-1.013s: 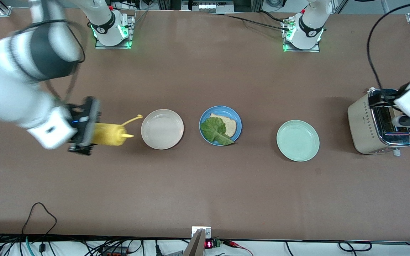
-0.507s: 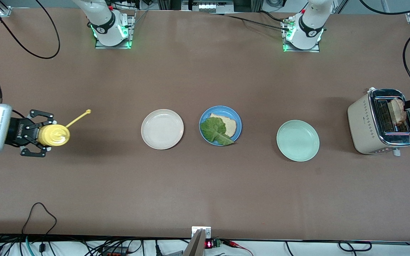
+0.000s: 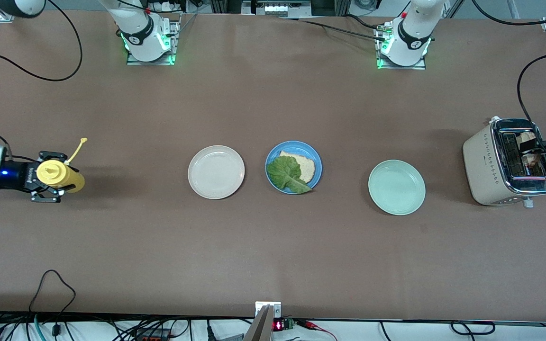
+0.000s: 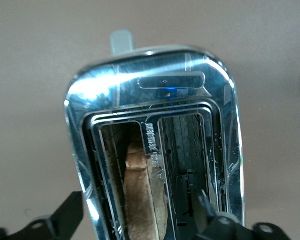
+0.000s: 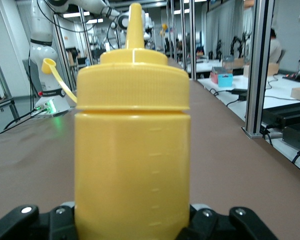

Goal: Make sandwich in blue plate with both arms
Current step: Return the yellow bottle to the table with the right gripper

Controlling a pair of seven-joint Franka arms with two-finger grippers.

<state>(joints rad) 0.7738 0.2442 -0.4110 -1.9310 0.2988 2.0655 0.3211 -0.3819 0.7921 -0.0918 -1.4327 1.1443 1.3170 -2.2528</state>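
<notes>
The half-built sandwich sat in the blue plate (image 3: 317, 161) at the middle of the surface: one toasted slice (image 3: 307, 166) with a lettuce leaf (image 3: 286, 174) lying over its nearer part and no top slice yet. That plate lay between a cream-white plate (image 3: 216, 172) toward the right arm's end and a mint-green plate (image 3: 396, 187) toward the left arm's end.

The left hand (image 3: 540, 150) was over the toaster (image 3: 484, 166) at the left arm's end of the surface. Its fingers (image 4: 65, 220) were spread apart on either side of the second slice (image 4: 140, 190), which stood on edge in one slot, and they gripped nothing yet.

The step in hand looked like pulling that slice out. To do it well, the fingers should straddle the crust squarely, one in the neighbouring empty slot, and close gently enough not to crush the toast. The lift should then go straight up, clear of the chrome rim, before any move sideways toward the blue plate.

The right hand (image 3: 48, 182) was moving at the right arm's end, clenched around a yellow squeeze bottle (image 3: 59, 174) held upright with its cap flipped off the nozzle.
</notes>
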